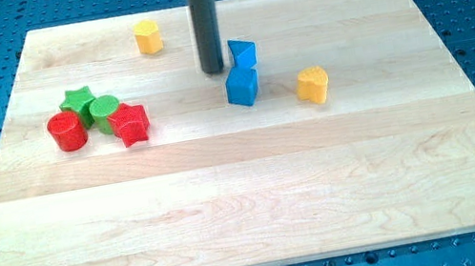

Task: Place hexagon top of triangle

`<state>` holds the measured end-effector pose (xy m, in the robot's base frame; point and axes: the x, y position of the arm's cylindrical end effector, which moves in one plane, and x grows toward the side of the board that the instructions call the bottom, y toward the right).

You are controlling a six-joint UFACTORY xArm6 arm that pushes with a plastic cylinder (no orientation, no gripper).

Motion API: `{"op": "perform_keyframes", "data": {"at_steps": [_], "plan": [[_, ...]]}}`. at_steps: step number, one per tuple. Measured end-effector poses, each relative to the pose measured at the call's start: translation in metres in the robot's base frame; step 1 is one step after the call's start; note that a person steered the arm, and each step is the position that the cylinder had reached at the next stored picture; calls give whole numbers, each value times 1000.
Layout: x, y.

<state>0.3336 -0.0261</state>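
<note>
The yellow hexagon (147, 37) sits near the view's top, left of centre. The blue triangle (243, 53) lies to its lower right, just above and touching the blue cube (242, 86). My tip (213, 71) rests on the board just left of the blue triangle, close to it and to the cube's upper left corner. The dark rod rises straight up from there to the view's top edge. The hexagon is well apart from my tip, up and to the left.
A second yellow block (313, 85), perhaps a heart, lies right of the blue cube. At the left is a cluster: red cylinder (66, 132), green star (76, 102), green cylinder (104, 110), red star (130, 124). The wooden board (250, 208) lies on a blue perforated table.
</note>
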Motion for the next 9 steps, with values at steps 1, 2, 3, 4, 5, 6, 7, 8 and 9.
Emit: {"op": "perform_keyframes", "data": {"at_steps": [1,2,3,4,5,6,7,8,9], "plan": [[-43,4],[-75,38],[-114,23],[-125,-98],[-92,-126],[-81,-43],[-81,34],[-84,15],[-83,-44]]}}
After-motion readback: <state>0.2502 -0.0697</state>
